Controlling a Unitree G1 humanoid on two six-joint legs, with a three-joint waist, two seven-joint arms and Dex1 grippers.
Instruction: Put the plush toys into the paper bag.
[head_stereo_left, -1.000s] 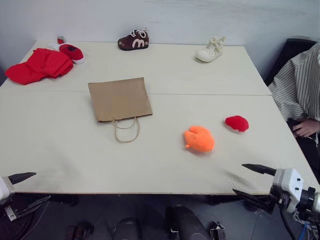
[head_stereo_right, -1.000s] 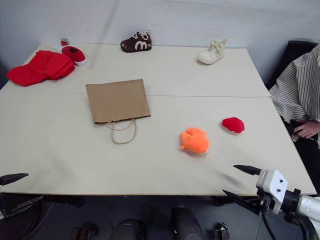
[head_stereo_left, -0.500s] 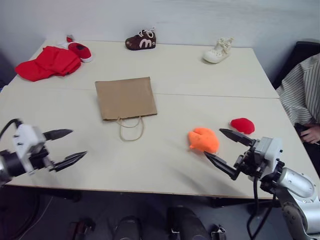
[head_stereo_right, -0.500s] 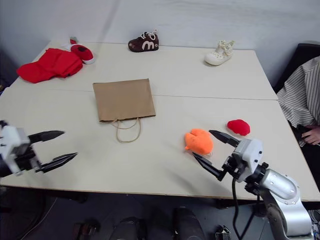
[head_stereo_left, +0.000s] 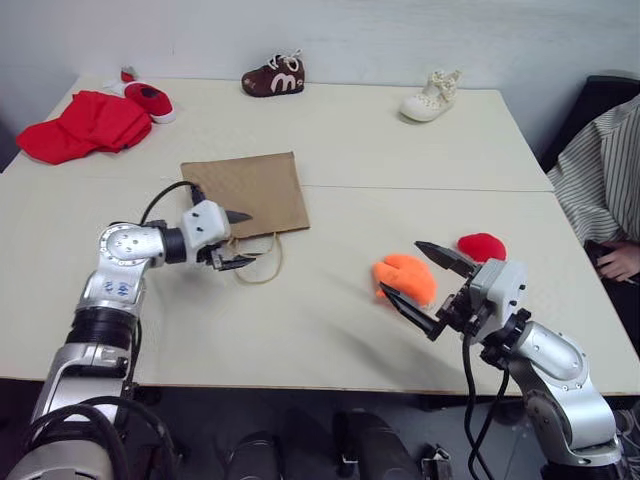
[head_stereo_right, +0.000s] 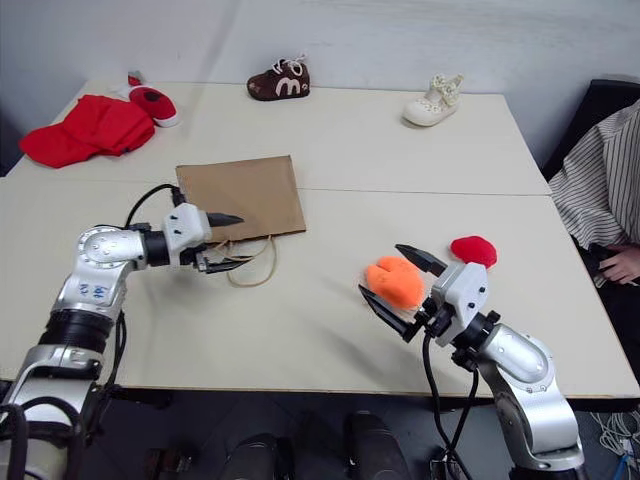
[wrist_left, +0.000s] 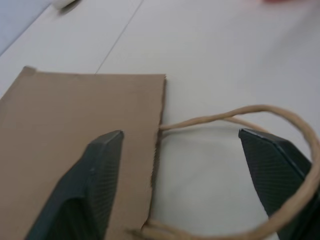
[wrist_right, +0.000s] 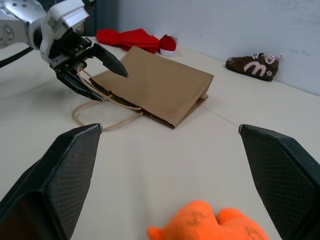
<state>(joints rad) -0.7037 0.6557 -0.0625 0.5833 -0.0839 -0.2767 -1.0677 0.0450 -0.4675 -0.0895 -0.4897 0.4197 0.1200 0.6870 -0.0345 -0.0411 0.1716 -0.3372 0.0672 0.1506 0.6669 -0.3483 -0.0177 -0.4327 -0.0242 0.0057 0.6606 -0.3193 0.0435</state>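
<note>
The bag (head_stereo_left: 243, 192) lies flat near the middle of the table (head_stereo_left: 330, 330), a little toward the left edge, its mouth and string handles (head_stereo_left: 258, 262) facing the near edge. Its long axis runs roughly from far edge to near edge, so anything going in must enter from the near side.

The left gripper (head_stereo_left: 236, 240) is at that mouth. In the left wrist view its fingers (wrist_left: 97, 172) stand apart and hold nothing: one hangs over the brown paper at the mouth edge, the other is inside the handle loop (wrist_left: 280, 150), with the mouth edge and one string running between them. From there a closing pinch looks set to take the lip or the handle, though I cannot tell which.

The orange toy (head_stereo_right: 394, 281) sits toward the near right part of the table. The right gripper (head_stereo_right: 392, 280), jaws wide and empty, points at it from the near right side; one finger passes on the far side of the toy, the other reaches past its near side. In the right wrist view the toy (wrist_right: 210, 222) lies low between the two fingers (wrist_right: 60, 175), just ahead of them, apparently not yet touched. The right arm is plainly the nearer one for this toy.

The red toy (head_stereo_left: 481, 246) rests just beyond the right gripper, closer to the right edge, well apart from the bag. Both toys are outside the bag.
</note>
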